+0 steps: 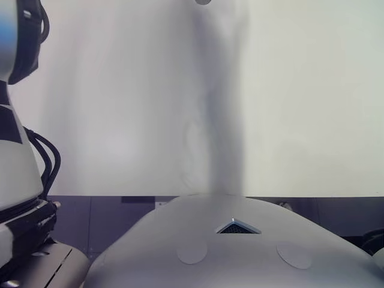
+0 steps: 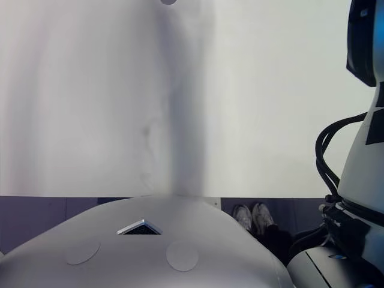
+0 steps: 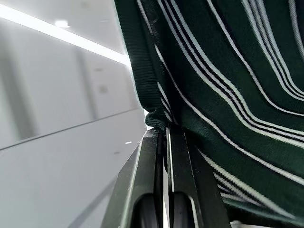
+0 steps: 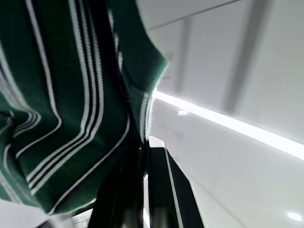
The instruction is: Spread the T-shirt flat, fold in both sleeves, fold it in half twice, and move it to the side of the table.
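The T-shirt (image 3: 228, 71) is dark green with thin white and black stripes. My left gripper (image 3: 166, 132) is shut on a ribbed edge of it, and the cloth hangs past the black fingers (image 3: 147, 161) with the ceiling behind. My right gripper (image 4: 146, 142) is shut on another part of the T-shirt (image 4: 57, 85), which drapes beside it, again against the ceiling. In the head views the white table (image 1: 120, 120) lies ahead with no cloth lying on it. The raised left arm (image 1: 18, 150) and right arm (image 2: 360, 180) stand at the picture's sides.
The table's near edge (image 1: 90, 196) runs across in front of me, with dark floor below it. A faint dark band (image 1: 225, 120) crosses the tabletop from far to near. A small grey round thing (image 1: 203, 2) shows at the far edge.
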### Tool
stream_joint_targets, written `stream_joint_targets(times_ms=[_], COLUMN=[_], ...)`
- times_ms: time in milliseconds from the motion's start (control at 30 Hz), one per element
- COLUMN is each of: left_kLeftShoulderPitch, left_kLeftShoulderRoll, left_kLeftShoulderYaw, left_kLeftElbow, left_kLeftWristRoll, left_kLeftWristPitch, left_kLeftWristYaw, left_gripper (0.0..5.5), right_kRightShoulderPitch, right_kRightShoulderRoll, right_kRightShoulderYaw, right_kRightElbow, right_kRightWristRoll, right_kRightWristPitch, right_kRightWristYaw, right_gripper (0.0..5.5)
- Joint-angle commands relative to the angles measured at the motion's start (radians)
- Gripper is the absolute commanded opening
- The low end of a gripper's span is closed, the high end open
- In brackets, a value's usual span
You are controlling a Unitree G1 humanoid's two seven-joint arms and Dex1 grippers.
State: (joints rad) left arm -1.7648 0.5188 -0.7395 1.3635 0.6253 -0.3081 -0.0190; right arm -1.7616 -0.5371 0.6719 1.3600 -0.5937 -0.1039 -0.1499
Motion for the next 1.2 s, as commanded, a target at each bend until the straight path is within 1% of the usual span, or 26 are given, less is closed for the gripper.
stream_joint_targets(times_ms=[33, 133, 167, 200, 233, 267, 300, 333, 400, 433, 467, 500, 533, 600, 633, 667, 733, 800, 900, 1000, 1033, 1067, 1200], left_kLeftShoulderPitch=[0.039, 0.213, 0.272, 0.336, 0.448, 0.541, 0.619, 0.669, 0.736, 0.763, 0.792, 0.831, 0.894, 1.085, 1.188, 1.274, 1.359, 1.436, 1.494, 1.512, 1.521, 1.528, 1.47], left_kLeftShoulderRoll=[0.024, 0.012, 0.025, 0.043, 0.126, 0.219, 0.344, 0.466, 0.656, 0.712, 0.744, 0.768, 0.801, 0.904, 0.943, 0.961, 0.971, 0.939, 0.899, 0.827, 0.822, 0.822, 0.801], left_kLeftShoulderYaw=[0.077, 0.174, 0.208, 0.244, 0.195, 0.127, 0.04, -0.027, -0.065, -0.054, -0.029, -0.009, -0.002, -0.03, -0.037, -0.031, 0.0, 0.016, 0.079, 0.138, 0.156, 0.174, 0.278], left_kLeftElbow=[0.031, 0.018, 0.002, -0.031, -0.222, -0.428, -0.681, -0.908, -1.255, -1.376, -1.482, -1.568, -1.65, -1.795, -1.841, -1.867, -1.895, -1.867, -1.854, -1.842, -1.846, -1.851, -1.873], left_kLeftWristRoll=[-0.014, -0.14, -0.204, -0.292, -0.475, -0.643, -0.812, -0.949, -1.153, -1.222, -1.298, -1.355, -1.391, -1.412, -1.402, -1.392, -1.387, -1.306, -1.239, -1.176, -1.176, -1.18, -1.331], left_kLeftWristPitch=[-0.033, -0.243, -0.317, -0.352, -0.281, -0.187, -0.067, 0.041, 0.215, 0.277, 0.356, 0.416, 0.453, 0.469, 0.466, 0.474, 0.496, 0.489, 0.507, 0.524, 0.537, 0.55, 0.705], left_kLeftWristYaw=[-0.129, -0.645, -0.857, -1.105, -1.349, -1.501, -1.574, -1.595, -1.595, -1.595, -1.595, -1.595, -1.595, -1.595, -1.594, -1.591, -1.583, -1.547, -1.518, -1.476, -1.485, -1.499, -1.571], left_gripper=[0.0, 0.0, 0.0, 0.0, 0.0, 0.0, 0.0, 0.0, 0.0, 0.0, 0.0, 0.0, 0.0, 0.0, 0.0, 0.0, 0.0, 0.0, 0.0, 0.0, 0.0, 0.29, 0.95], right_kRightShoulderPitch=[0.017, 0.199, 0.264, 0.336, 0.433, 0.513, 0.592, 0.661, 0.795, 0.859, 0.941, 1.031, 1.14, 1.353, 1.435, 1.496, 1.566, 1.612, 1.649, 1.673, 1.674, 1.669, 1.559], right_kRightShoulderRoll=[-0.014, -0.045, -0.066, -0.096, -0.151, -0.203, -0.269, -0.339, -0.48, -0.548, -0.621, -0.687, -0.765, -0.901, -0.936, -0.953, -0.966, -0.932, -0.907, -0.879, -0.874, -0.867, -0.846], right_kRightShoulderYaw=[-0.032, 0.007, 0.008, -0.002, -0.018, -0.035, -0.06, -0.089, -0.144, -0.163, -0.168, -0.163, -0.128, -0.032, -0.01, -0.01, -0.045, -0.077, -0.136, -0.199, -0.216, -0.231, -0.315], right_kRightElbow=[0.031, 0.007, -0.024, -0.086, -0.235, -0.377, -0.547, -0.712, -1.032, -1.169, -1.308, -1.435, -1.562, -1.736, -1.771, -1.786, -1.808, -1.829, -1.852, -1.859, -1.867, -1.874, -1.82], right_kRightWristRoll=[-0.023, -0.044, -0.03, 0.01, 0.097, 0.177, 0.269, 0.366, 0.596, 0.712, 0.83, 0.936, 1.027, 1.079, 1.071, 1.059, 1.055, 1.031, 1.015, 0.995, 0.993, 0.995, 1.066], right_kRightWristPitch=[-0.026, -0.221, -0.314, -0.399, -0.45, -0.469, -0.444, -0.39, -0.242, -0.175, -0.116, -0.056, -0.012, -0.015, -0.018, -0.011, 0.014, 0.046, 0.093, 0.128, 0.148, 0.169, 0.271], right_kRightWristYaw=[0.155, 0.525, 0.632, 0.738, 0.875, 0.987, 1.091, 1.187, 1.373, 1.454, 1.515, 1.549, 1.56, 1.547, 1.538, 1.532, 1.529, 1.502, 1.493, 1.481, 1.485, 1.492, 1.621], right_gripper=[0.02, 0.02, 0.02, 0.02, 0.02, 0.02, 0.02, 0.02, 0.02, 0.02, 0.02, 0.02, 0.02, 0.02, 0.02, 0.02, 0.02, 0.02, 0.02, 0.02, 0.26, 0.4, 1.13])
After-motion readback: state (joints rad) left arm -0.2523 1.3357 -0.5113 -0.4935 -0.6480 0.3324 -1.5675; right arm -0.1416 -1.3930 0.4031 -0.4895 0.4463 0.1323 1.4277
